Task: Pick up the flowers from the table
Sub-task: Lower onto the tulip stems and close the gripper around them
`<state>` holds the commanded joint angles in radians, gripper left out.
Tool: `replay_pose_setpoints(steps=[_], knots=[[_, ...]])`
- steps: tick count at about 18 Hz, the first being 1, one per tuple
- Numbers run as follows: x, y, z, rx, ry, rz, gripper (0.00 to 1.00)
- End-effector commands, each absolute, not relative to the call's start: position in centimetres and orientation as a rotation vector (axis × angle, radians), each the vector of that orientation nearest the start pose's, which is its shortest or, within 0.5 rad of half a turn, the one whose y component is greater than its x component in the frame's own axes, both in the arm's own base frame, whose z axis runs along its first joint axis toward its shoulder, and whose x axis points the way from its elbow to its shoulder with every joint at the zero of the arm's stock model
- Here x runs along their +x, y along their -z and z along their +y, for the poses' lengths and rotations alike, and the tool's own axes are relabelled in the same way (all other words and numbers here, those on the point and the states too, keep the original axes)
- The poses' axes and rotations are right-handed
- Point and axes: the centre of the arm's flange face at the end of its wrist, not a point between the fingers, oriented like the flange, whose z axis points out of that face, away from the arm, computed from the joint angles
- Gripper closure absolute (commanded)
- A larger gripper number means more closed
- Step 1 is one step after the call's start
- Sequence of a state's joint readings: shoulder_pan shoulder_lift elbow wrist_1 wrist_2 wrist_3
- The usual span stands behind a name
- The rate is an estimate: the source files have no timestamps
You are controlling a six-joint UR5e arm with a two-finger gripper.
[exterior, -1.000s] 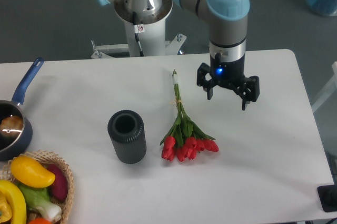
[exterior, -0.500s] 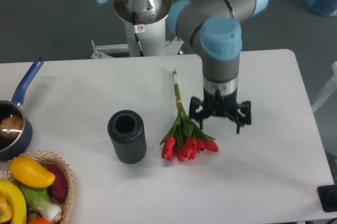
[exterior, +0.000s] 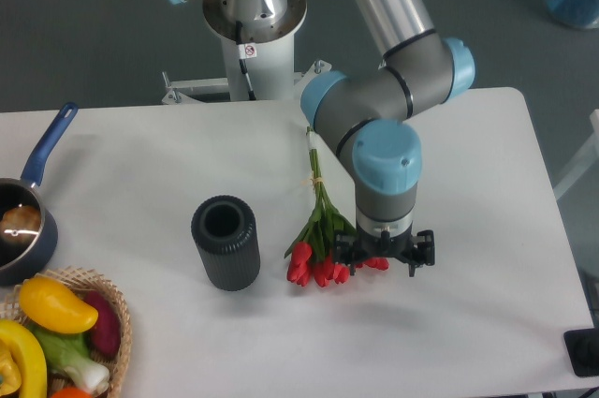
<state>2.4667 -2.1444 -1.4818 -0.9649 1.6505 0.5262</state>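
One white tabletop (exterior: pixel 487 173), carrying one dark cylinder (exterior: pixel 226 242), one wicker basket (exterior: pixel 120 316) of vegetables, one blue pan (exterior: pixel 23 220), one bunch of flowers (exterior: pixel 323 239) lying flat near the middle. One gripper (exterior: pixel 384 257), fingers apart, still well above the table, near the red blooms' right edge. Risks, as judged: closing here likely to crush petals or slip off; stems offer safer purchase.

Flowers (exterior: pixel 321 229) lie mid-worktop (exterior: pixel 487 323), cylinder (exterior: pixel 226 242) just left, gripper (exterior: pixel 383 255) at their right, pan (exterior: pixel 23 220) and basket (exterior: pixel 65 337) far left.
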Motion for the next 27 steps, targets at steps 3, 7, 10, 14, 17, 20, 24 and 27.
replay_pose_setpoints(steps=[3,7,10,14,17,20,24,27], knots=[[-45.4,-24.9,53.6,-3.03,-0.216,-0.615,0.04],[-44.5,-24.8,54.4,-3.039,-0.212,-0.593,0.04],[-43.7,-24.0,54.9,-3.066,-0.193,-0.565,0.04],[-42.9,-23.3,55.2,-3.113,-0.142,-0.543,0.05],[-42.7,-22.8,55.6,-3.175,-0.072,-0.539,0.06],[-43.0,-22.2,56.4,-3.252,0.036,-0.543,0.06],[-43.1,-21.9,56.4,-3.294,0.083,-0.548,0.06],[-43.1,-21.6,56.3,-3.314,0.1,-0.544,0.15]])
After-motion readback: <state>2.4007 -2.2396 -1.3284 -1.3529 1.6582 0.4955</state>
